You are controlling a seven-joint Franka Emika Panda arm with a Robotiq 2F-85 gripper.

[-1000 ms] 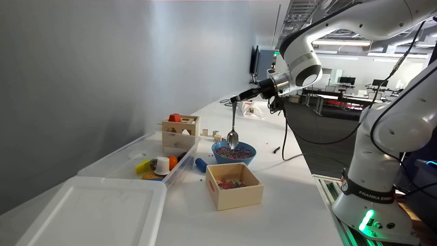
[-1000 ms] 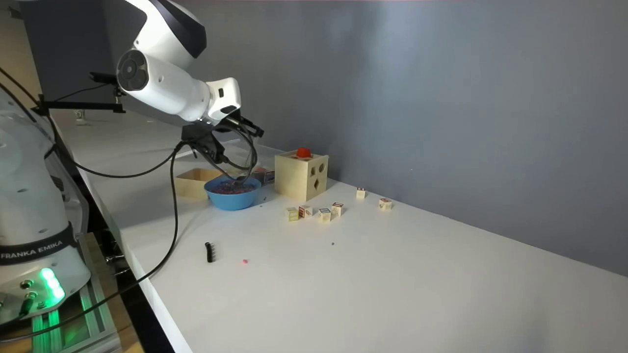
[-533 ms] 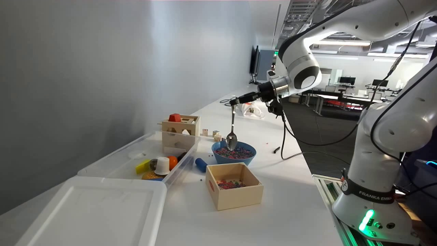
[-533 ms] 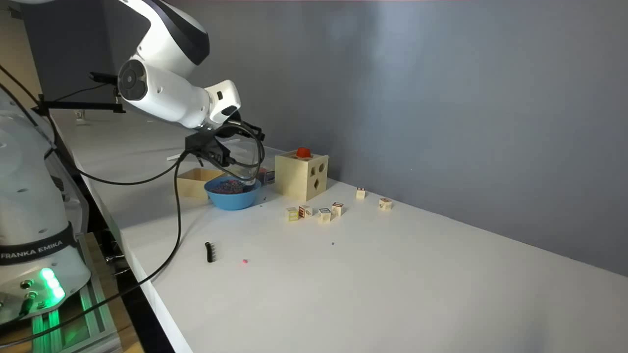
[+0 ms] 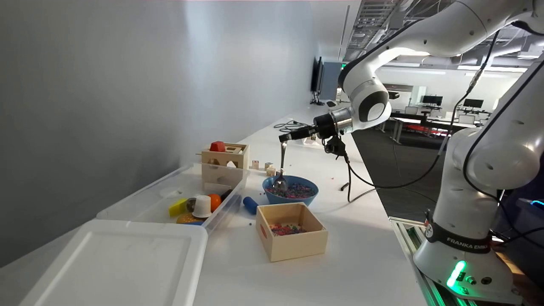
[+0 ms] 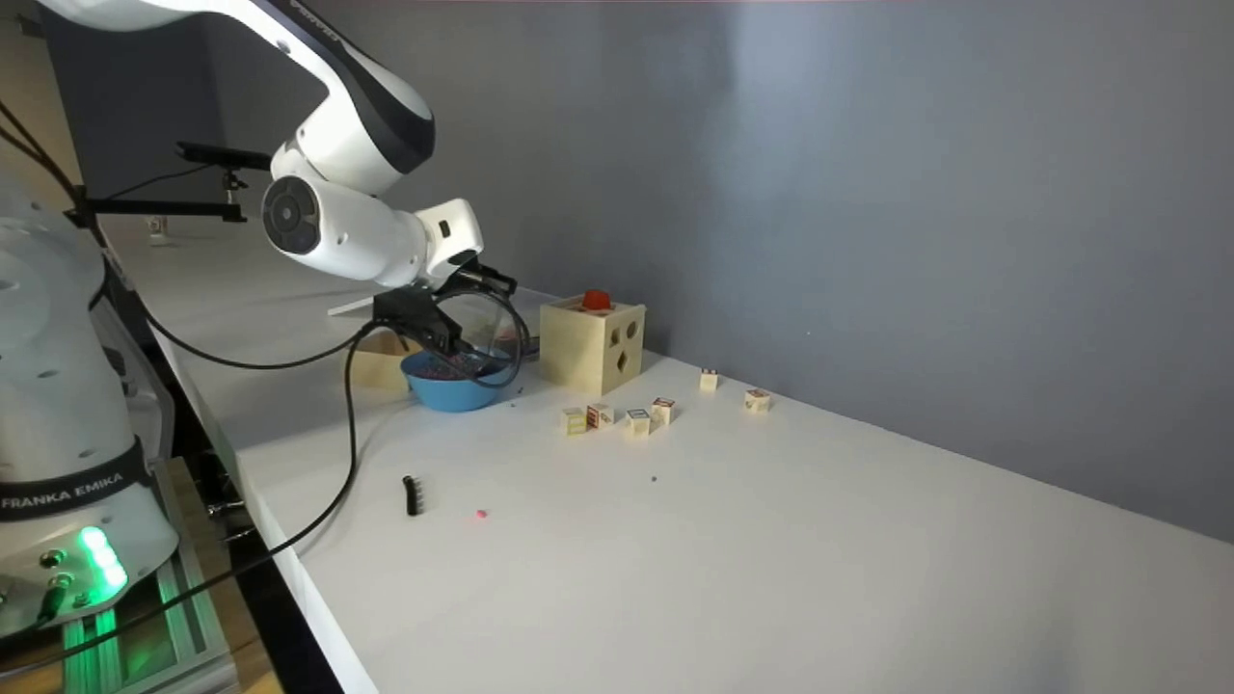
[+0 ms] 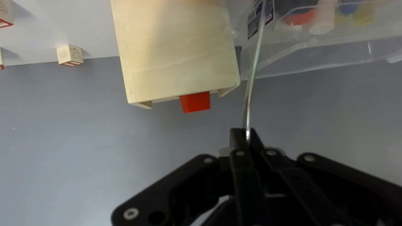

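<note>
Wrist view: my end effector [image 7: 247,131] has its two fingers pinched together, with only a thin bit of shiny metal between them. In an exterior view I can see that I am holding a metal spoon [image 5: 280,182] by its top end. The spoon hangs almost straight down. Its round end is down at the blue bowl [image 6: 451,393], near the side by the wooden shape box [image 6: 574,349]. The bowl holds lots of little colored bits [image 5: 299,190], and I cannot tell if the spoon is touching them.

An open-top wooden box [image 5: 297,248] sits just beside the bowl, with more of the same kind of bits on its bottom. A blue, tube-shaped toy [image 5: 250,205] lies near both. A red block [image 6: 597,300] sits on top of the shape box. Next to the shape box is a big clear bin [image 5: 225,214], with a yellow toy [image 5: 177,207] and an orange toy [image 5: 215,201] inside. A flat white lid [image 5: 114,263] lies by the end of the bin. Six small wooden blocks [image 6: 638,421] sit on the white surface [image 6: 819,559], not far from the shape box. A black comb-like thing [image 6: 413,496] and a tiny pink dot [image 6: 482,514] lie well apart from them.
</note>
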